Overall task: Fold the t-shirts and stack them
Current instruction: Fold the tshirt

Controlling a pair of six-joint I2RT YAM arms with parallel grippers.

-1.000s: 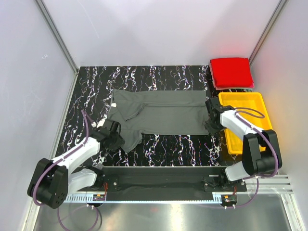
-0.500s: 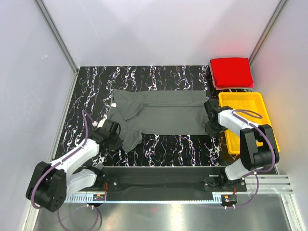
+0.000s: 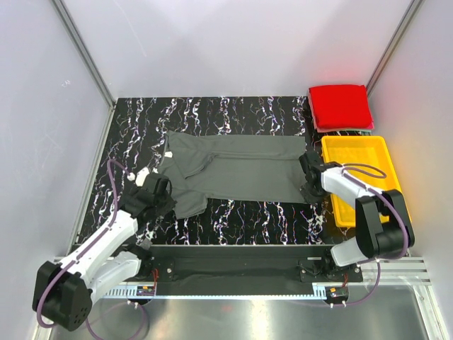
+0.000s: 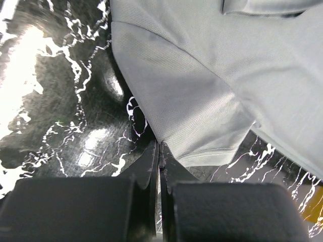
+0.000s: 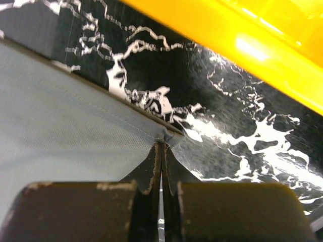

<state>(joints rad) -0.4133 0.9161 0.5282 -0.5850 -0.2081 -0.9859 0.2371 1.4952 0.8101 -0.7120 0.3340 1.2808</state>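
Observation:
A dark grey t-shirt (image 3: 237, 168) lies spread flat on the black marbled table, collar end to the left. My left gripper (image 3: 170, 201) is shut on the edge of its near-left sleeve (image 4: 181, 116), the cloth pinched between the fingertips (image 4: 159, 147). My right gripper (image 3: 308, 188) is shut on the near-right hem corner (image 5: 174, 133), pinched at the gripper tips (image 5: 162, 145). A bright red t-shirt (image 3: 340, 105), folded square, sits at the far right on top of a pink edge (image 3: 347, 129).
A yellow plastic tray (image 3: 361, 150) stands right of the grey shirt, and its rim (image 5: 242, 43) runs close past my right gripper. My right forearm lies over the tray. White walls and metal posts close in the table on three sides.
Both grippers have closed on the grey shirt, the left one first, then the right. The left arm has shifted slightly left and away, drawing the sleeve with it.

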